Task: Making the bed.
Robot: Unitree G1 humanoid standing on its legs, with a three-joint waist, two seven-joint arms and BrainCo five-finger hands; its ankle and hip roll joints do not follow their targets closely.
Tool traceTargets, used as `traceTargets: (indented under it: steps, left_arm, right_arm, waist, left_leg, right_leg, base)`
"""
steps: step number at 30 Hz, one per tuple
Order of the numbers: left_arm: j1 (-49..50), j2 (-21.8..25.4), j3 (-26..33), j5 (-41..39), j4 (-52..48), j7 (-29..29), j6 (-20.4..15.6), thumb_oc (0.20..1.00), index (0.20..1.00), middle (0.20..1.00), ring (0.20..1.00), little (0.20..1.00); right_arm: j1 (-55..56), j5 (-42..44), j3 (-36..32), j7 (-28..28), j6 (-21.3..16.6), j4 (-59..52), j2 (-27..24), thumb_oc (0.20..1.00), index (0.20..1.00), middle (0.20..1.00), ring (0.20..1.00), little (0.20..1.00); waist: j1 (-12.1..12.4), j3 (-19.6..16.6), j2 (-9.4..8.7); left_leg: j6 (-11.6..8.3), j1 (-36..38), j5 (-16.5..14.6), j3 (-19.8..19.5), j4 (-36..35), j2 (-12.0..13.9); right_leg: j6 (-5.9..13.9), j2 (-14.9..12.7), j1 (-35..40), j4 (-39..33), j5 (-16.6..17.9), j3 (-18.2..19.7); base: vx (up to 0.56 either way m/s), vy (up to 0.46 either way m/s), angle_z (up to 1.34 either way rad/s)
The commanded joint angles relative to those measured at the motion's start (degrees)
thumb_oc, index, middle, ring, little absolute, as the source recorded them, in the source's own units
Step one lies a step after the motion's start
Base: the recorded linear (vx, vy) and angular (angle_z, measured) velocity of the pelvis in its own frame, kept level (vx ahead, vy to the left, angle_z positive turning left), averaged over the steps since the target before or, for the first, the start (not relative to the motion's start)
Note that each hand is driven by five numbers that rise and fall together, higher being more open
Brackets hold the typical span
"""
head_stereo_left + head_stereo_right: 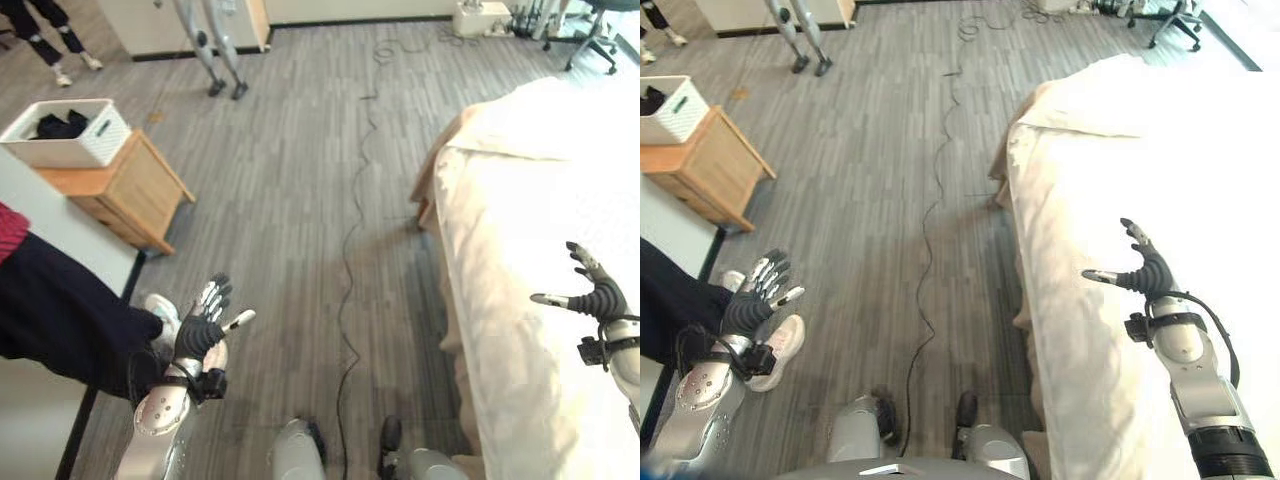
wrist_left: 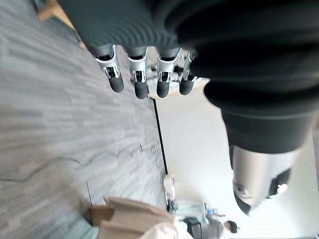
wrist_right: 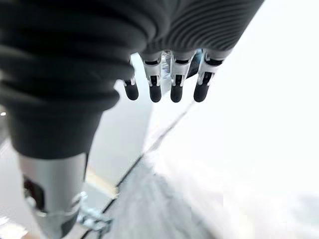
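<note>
1. We read no writing anywhere.
2. The bed (image 1: 1160, 170) lies along our right, its pale cover (image 1: 520, 300) rumpled and its far side cut off.
3. Our right hand (image 1: 1148, 270) hovers over the bed, fingers spread wide, holding nothing.
4. Our left hand (image 1: 200, 328) hangs over the floor (image 1: 300, 180), well apart from the bed, fingers straight and empty.
5. A white basket (image 1: 70, 135) sits on a wooden cabinet (image 1: 125, 190), far from the bed; we cannot make out its dark contents.

White basket (image 1: 70, 135) w/ dark clothes on wooden nightstand (image 1: 125, 190) – office chair (image 1: 597, 30) far back.
</note>
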Motion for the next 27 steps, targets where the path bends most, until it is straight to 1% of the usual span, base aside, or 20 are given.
traceTargets:
  steps: [1, 3, 5, 7, 9, 10, 11, 13, 14, 15, 16, 17, 18, 20, 21, 22, 23, 24, 25, 27]
  left_arm:
    - [0.1, 1.7, 3.5, 0.2, -2.1, 0.8, -2.8, 1.0, 1.0, 1.0, 1.0, 1.0]
    - [0.1, 1.1, 3.8, 0.8, -2.4, 1.5, -2.7, 1.0, 1.0, 1.0, 1.0, 1.0]
    - [0.4, 0.4, 3.6, 1.5, -2.4, 1.6, -2.3, 1.0, 1.0, 1.0, 1.0, 1.0]
    - [0.3, 0.1, 3.0, 3.2, -1.9, 1.9, -1.8, 1.0, 1.0, 1.0, 1.0, 1.0]
    - [-0.8, 0.3, 2.0, 4.3, -1.0, 2.4, -1.3, 1.0, 1.0, 1.0, 1.0, 1.0]
    - [-1.3, 0.5, 1.2, 4.7, -0.6, 2.4, -1.3, 1.0, 1.0, 1.0, 1.0, 1.0]
    - [-1.7, 0.9, 0.4, 5.1, -0.7, 2.4, -1.2, 1.0, 1.0, 1.0, 1.0, 1.0]
    - [-2.7, 1.8, -0.7, 5.2, -0.9, 2.8, -1.2, 1.0, 1.0, 1.0, 1.0, 1.0]
    - [-3.3, 2.0, -1.6, 5.0, -0.8, 3.0, -1.3, 1.0, 1.0, 1.0, 1.0, 1.0]
    - [-3.9, 2.2, -1.7, 5.1, -0.7, 3.4, -1.3, 1.0, 1.0, 1.0, 1.0, 1.0]
    - [-4.3, 2.4, -2.0, 5.2, -0.5, 3.4, -1.4, 1.0, 1.0, 1.0, 1.0, 1.0]
    - [-4.7, 2.7, -2.4, 4.8, 0.0, 3.5, -1.5, 1.0, 1.0, 1.0, 1.0, 1.0]
    - [-4.9, 2.9, -2.5, 4.5, 0.1, 3.4, -1.5, 1.0, 1.0, 1.0, 1.0, 1.0]
    - [-4.8, 3.1, -3.2, 3.9, 0.3, 2.8, -1.4, 1.0, 1.0, 1.0, 1.0, 1.0]
    - [-4.9, 3.2, -3.4, 3.7, 0.5, 2.6, -1.4, 1.0, 1.0, 1.0, 1.0, 1.0]
    - [-5.2, 3.6, -3.0, 3.8, 0.8, 2.3, -1.4, 1.0, 1.0, 1.0, 1.0, 1.0]
    - [-5.7, 3.7, -2.5, 3.8, 1.3, 2.4, -1.3, 1.0, 1.0, 1.0, 1.0, 1.0]
    - [-5.7, 3.7, -2.1, 3.7, 1.6, 2.5, -1.3, 1.0, 1.0, 1.0, 1.0, 1.0]
    - [-5.7, 3.6, -1.7, 3.8, 2.0, 2.6, -1.3, 1.0, 1.0, 1.0, 1.0, 1.0]
    - [-4.7, 3.3, -0.8, 4.3, 2.4, 2.2, -1.4, 1.0, 1.0, 1.0, 1.0, 1.0]
  right_arm:
    - [-2.7, 1.4, -3.3, -1.6, -3.0, -3.0, -1.0, 1.0, 1.0, 1.0, 1.0, 1.0]
    - [-3.1, 1.1, -2.8, -2.1, -3.0, -4.0, 0.9, 1.0, 1.0, 1.0, 1.0, 1.0]
    - [-2.9, 0.3, -1.4, -1.6, -3.0, -6.3, 4.1, 1.0, 1.0, 1.0, 1.0, 1.0]
    - [-3.3, -0.6, 0.9, -1.1, -3.3, -9.0, 7.5, 1.0, 1.0, 1.0, 1.0, 1.0]
    - [-3.9, -0.6, 3.5, -0.5, -3.5, -9.9, 10.8, 1.0, 1.0, 1.0, 1.0, 1.0]
    - [-4.3, -0.4, 4.9, -0.2, -3.8, -10.1, 12.1, 1.0, 1.0, 1.0, 1.0, 1.0]
    - [-4.7, -0.6, 6.2, 0.2, -4.0, -10.6, 13.0, 1.0, 1.0, 1.0, 1.0, 1.0]
    - [-5.8, -1.2, 8.3, 0.6, -4.1, -11.2, 13.8, 1.0, 1.0, 1.0, 1.0, 1.0]
    - [-6.7, -1.3, 9.2, 0.6, -4.1, -11.1, 14.3, 1.0, 1.0, 1.0, 1.0, 1.0]
    - [-7.4, -1.3, 9.9, 0.6, -4.1, -10.8, 14.6, 1.0, 1.0, 1.0, 1.0, 1.0]
    - [-7.9, -1.4, 10.3, 0.5, -4.1, -10.6, 14.6, 1.0, 1.0, 1.0, 1.0, 1.0]
    - [-9.0, -1.4, 10.9, 0.3, -4.1, -10.4, 14.2, 1.0, 1.0, 1.0, 1.0, 1.0]
    - [-9.3, -1.3, 11.1, 0.3, -4.0, -10.5, 14.1, 1.0, 1.0, 1.0, 1.0, 1.0]
    - [-9.5, -0.8, 11.2, 0.7, -4.0, -11.0, 13.3, 1.0, 1.0, 1.0, 1.0, 1.0]
    - [-9.5, -0.5, 11.3, 0.8, -3.9, -10.9, 12.9, 1.0, 1.0, 1.0, 1.0, 1.0]
    - [-9.8, -0.1, 11.0, 0.8, -3.6, -10.7, 12.4, 1.0, 1.0, 1.0, 1.0, 1.0]
    - [-10.2, 0.1, 11.0, 0.9, -3.5, -10.6, 12.4, 1.0, 1.0, 1.0, 1.0, 1.0]
    - [-10.4, 0.1, 10.9, 0.9, -3.4, -10.7, 12.5, 1.0, 1.0, 1.0, 1.0, 1.0]
    - [-10.5, 0.1, 11.0, 0.9, -3.3, -10.8, 12.6, 1.0, 1.0, 1.0, 1.0, 1.0]
    - [-10.1, 0.2, 11.1, 1.7, -3.2, -10.7, 12.5, 1.0, 1.0, 1.0, 1.0, 1.0]
  waist:
    - [2.0, 1.1, 1.02]
    - [2.3, 1.0, 0.81]
    - [1.9, 0.0, 0.59]
    - [1.3, -1.1, -0.53]
    - [0.7, -2.0, -1.7]
    - [0.5, -2.2, -2.17]
    - [0.1, -2.3, -2.42]
    - [-1.1, -1.7, -2.05]
    - [-1.8, -1.4, -1.48]
    - [-2.1, -0.8, -0.51]
    - [-2.3, -0.6, -0.11]
    - [-2.5, -0.5, -0.18]
    - [-2.8, -0.5, -0.03]
    - [-3.4, -0.6, 0.51]
    - [-3.7, -0.9, 0.59]
    - [-4.0, -1.3, 0.69]
    - [-4.0, -1.4, 0.79]
    - [-4.0, -1.5, 1.13]
    - [-3.9, -1.5, 0.92]
    - [-3.4, -1.9, 0.35]
  left_leg:
    - [-1.24, 1.6, 2.6, 0.3, 1.5, 0.0]
    - [-1.29, 1.3, 4.1, 1.1, -0.3, 0.4]
    - [0.07, 3.8, 4.2, 2.4, -2.5, 0.2]
    - [1.39, 5.7, 3.6, 2.9, -2.4, -0.6]
    - [2.78, 8.2, 1.8, 3.8, -2.5, -1.6]
    - [3.74, 9.8, 0.7, 4.1, -2.9, -2.3]
    - [4.83, 11.5, -0.4, 4.2, -3.5, -3.2]
    - [6.69, 14.3, -1.7, 3.5, -5.1, -4.6]
    - [7.22, 16.0, -1.9, 3.0, -6.5, -4.6]
    - [7.47, 17.3, -0.8, 3.8, -7.7, -3.5]
    - [7.4, 18.3, -0.8, 3.8, -8.5, -3.4]
    - [6.9, 19.7, -2.1, 3.0, -9.2, -3.9]
    - [6.57, 20.0, -2.0, 2.5, -9.3, -3.8]
    - [5.78, 20.6, -2.4, 1.8, -9.1, -3.3]
    - [5.32, 21.0, -2.8, 1.3, -9.1, -3.2]
    - [4.28, 21.9, -3.3, 0.8, -9.6, -2.7]
    - [3.65, 22.1, -2.9, 1.3, -9.7, -2.1]
    - [3.1, 23.5, -4.2, 0.7, -10.1, -1.8]
    - [2.74, 23.9, -4.1, 1.1, -10.0, -1.5]
    - [2.03, 26.0, -5.5, 1.4, -9.4, -1.7]
  right_leg:
    - [5.24, -4.6, 6.4, 1.3, -10.5, -1.6]
    - [5.0, -3.9, 7.5, 2.3, -11.7, -1.0]
    - [5.08, -3.7, 8.6, 3.4, -12.5, 0.1]
    - [5.3, -4.2, 8.5, 7.1, -13.2, 1.1]
    - [6.78, -4.8, 7.7, 12.5, -13.4, 1.7]
    - [8.29, -5.2, 6.5, 16.9, -12.4, 1.8]
    - [10.32, -6.2, 4.6, 22.7, -10.4, 1.8]
    - [13.5, -7.7, -0.3, 34.7, -5.0, 3.1]
    - [13.88, -7.7, -3.3, 40.2, -4.1, 4.3]
    - [13.38, -7.4, -6.6, 43.8, -3.2, 4.1]
    - [13.26, -8.6, -8.0, 44.5, -3.7, 3.0]
    - [13.02, -10.9, -8.4, 42.2, -5.6, 2.2]
    - [12.08, -11.7, -8.7, 39.4, -6.6, 1.1]
    - [9.87, -11.2, -9.5, 31.8, -8.8, 0.9]
    - [9.36, -10.9, -9.4, 25.7, -8.7, 1.3]
    - [9.86, -11.6, -10.7, 16.2, -6.1, 2.3]
    - [10.09, -12.5, -11.1, 12.0, -3.0, 1.1]
    - [10.94, -13.1, -10.9, 10.6, -2.9, 0.9]
    - [10.92, -13.9, -11.4, 9.6, -1.7, -0.1]
    - [11.05, -14.8, -9.8, 7.5, -0.3, -2.1]
  base:
    - [0.19, 0.017, -0.27]
    - [0.29, 0.056, -0.39]
    - [0.36, 0.116, -0.16]
    - [0.36, 0.131, -0.33]
    - [0.33, 0.154, -0.51]
    - [0.3, 0.193, -0.29]
    - [0.27, 0.218, -0.23]
    - [0.21, 0.21, -0.07]
    - [0.15, 0.139, 0.39]
    - [0.18, 0.095, 0.58]
    - [0.27, 0.062, 0.79]
    - [0.31, 0.035, 0.72]
    - [0.31, -0.013, 0.66]
    - [0.26, -0.082, 0.65]
    - [0.37, -0.223, 0.8]
    - [0.34, -0.285, 0.75]
    - [0.4, -0.265, 0.65]
    - [0.28, -0.184, 0.67]
    - [0.33, -0.166, 0.61]
    - [0.31, -0.204, 0.31]
